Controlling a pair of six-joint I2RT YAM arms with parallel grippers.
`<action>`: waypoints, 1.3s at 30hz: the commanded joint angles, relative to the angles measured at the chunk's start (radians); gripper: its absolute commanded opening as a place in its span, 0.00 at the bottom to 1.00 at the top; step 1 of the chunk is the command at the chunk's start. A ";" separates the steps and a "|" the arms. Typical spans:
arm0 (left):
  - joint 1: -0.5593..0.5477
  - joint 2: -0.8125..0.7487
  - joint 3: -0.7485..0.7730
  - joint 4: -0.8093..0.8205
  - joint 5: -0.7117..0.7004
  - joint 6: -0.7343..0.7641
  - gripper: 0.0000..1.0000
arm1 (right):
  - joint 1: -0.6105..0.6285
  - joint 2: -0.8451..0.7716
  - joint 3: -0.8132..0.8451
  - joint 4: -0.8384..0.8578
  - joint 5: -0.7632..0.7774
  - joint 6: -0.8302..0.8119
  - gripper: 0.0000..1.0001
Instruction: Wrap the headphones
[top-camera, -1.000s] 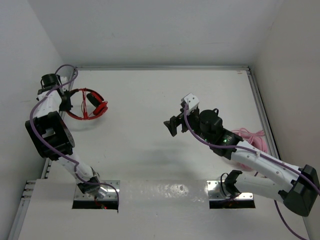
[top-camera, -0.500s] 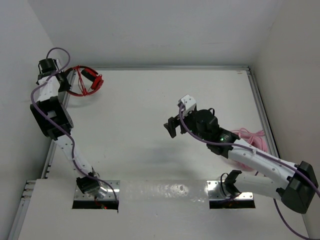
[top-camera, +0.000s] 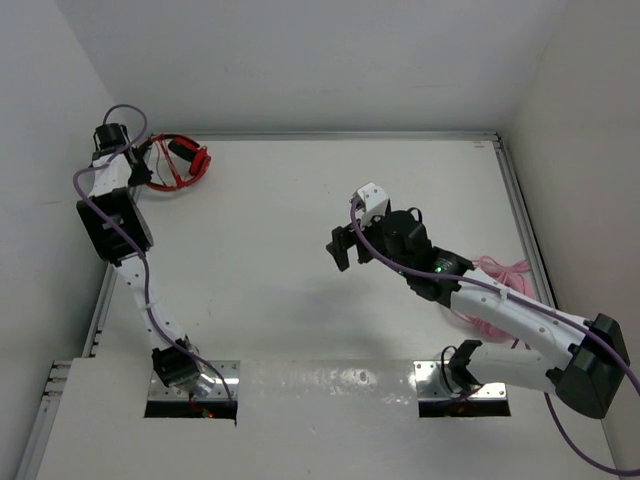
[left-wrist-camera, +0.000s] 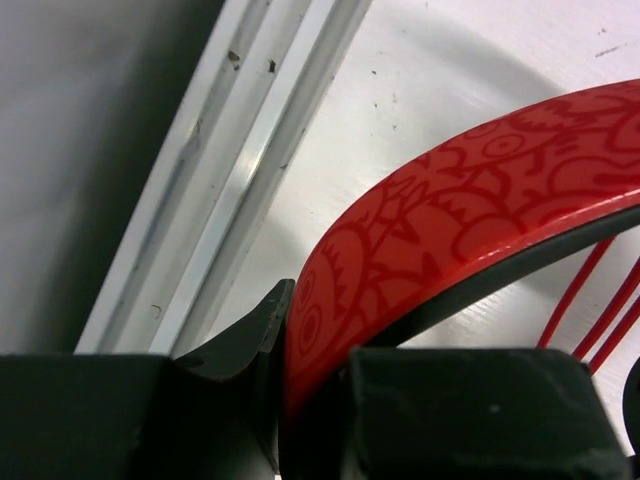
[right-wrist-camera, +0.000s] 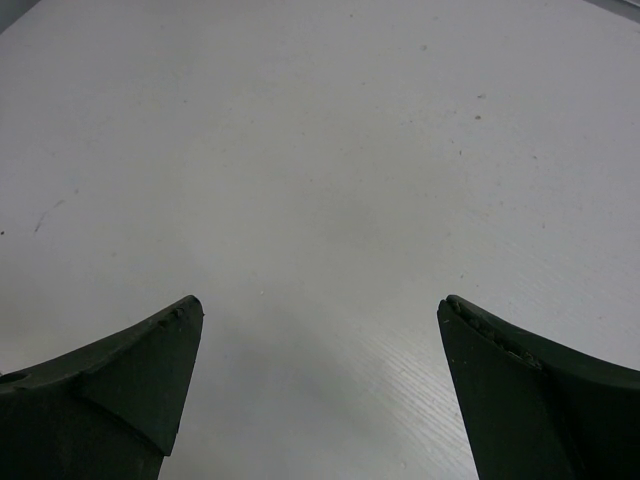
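Observation:
The red headphones with black ear pads are at the table's far left corner, thin red cable strands crossing their loop. My left gripper is shut on the patterned red headband, which runs up and right between the jaws in the left wrist view. Red cable strands show at the right edge there. My right gripper is open and empty above the middle of the table; its fingertips stand wide apart over bare white surface.
A bundle of pink cord lies at the right side, partly under the right arm. A metal rail runs along the table's left edge next to the headband. White walls close the back and sides.
My left arm has carried the red headphones from the left side toward the far left corner. My right gripper has hardly moved and has stayed open.

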 joint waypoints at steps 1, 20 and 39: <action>-0.010 -0.008 0.056 0.060 0.018 -0.044 0.00 | 0.008 0.005 0.048 -0.011 0.025 0.028 0.99; 0.076 -0.323 -0.418 0.102 0.042 0.039 0.00 | 0.032 0.017 0.080 -0.023 0.021 -0.002 0.99; 0.304 -0.813 -1.126 0.104 0.025 0.370 0.00 | 0.040 -0.040 0.014 0.017 -0.028 -0.045 0.99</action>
